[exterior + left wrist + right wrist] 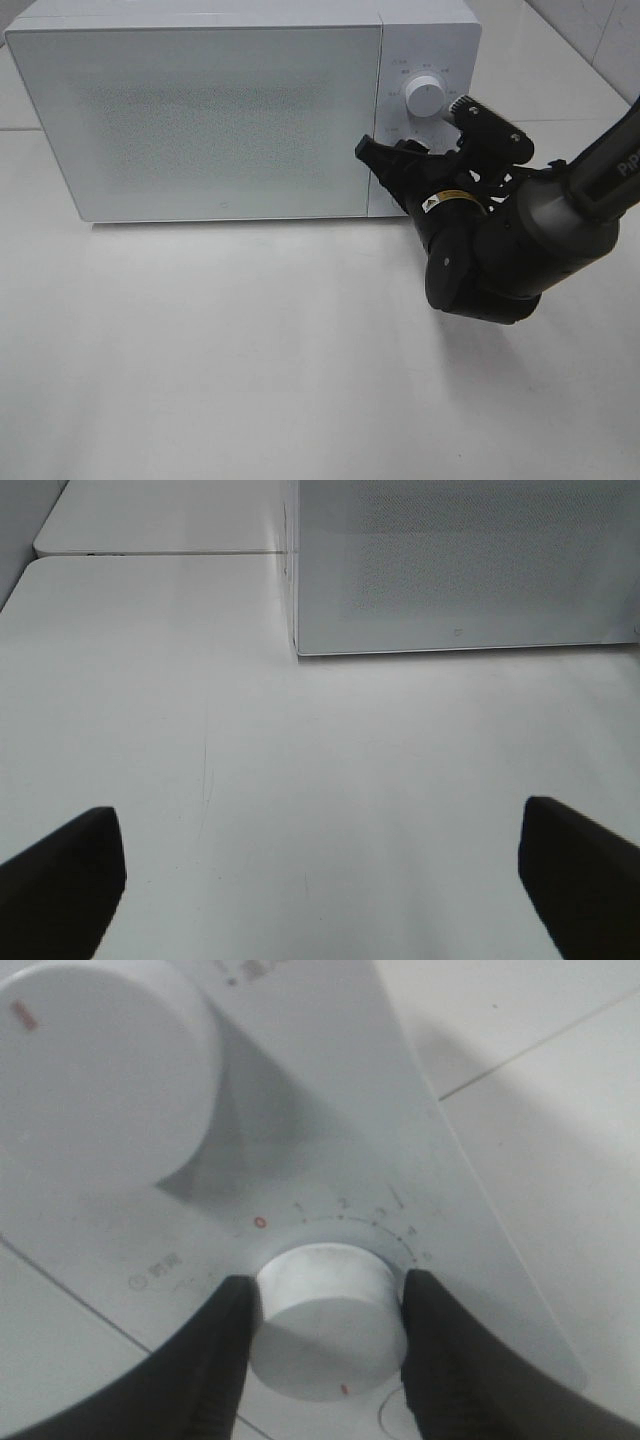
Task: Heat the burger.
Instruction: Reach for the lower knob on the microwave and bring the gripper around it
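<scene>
The burger is out of view. The white microwave [200, 110] stands at the back of the table with its door closed. My right gripper [395, 160] is pressed against the microwave's control panel, below the upper knob [425, 97]. In the right wrist view the gripper [328, 1312] is shut on the lower dial knob [325, 1335], with a black finger touching each side of it. The knob's red mark points away from the 0 on the scale. My left gripper [320, 855] hangs open over bare table, well short of the microwave [460, 570].
The white table [250, 350] stretches in front of the microwave. A second white surface [150, 520] adjoins it beyond a seam, to the left of the microwave. The right arm's black body [500, 250] hangs over the table's right side.
</scene>
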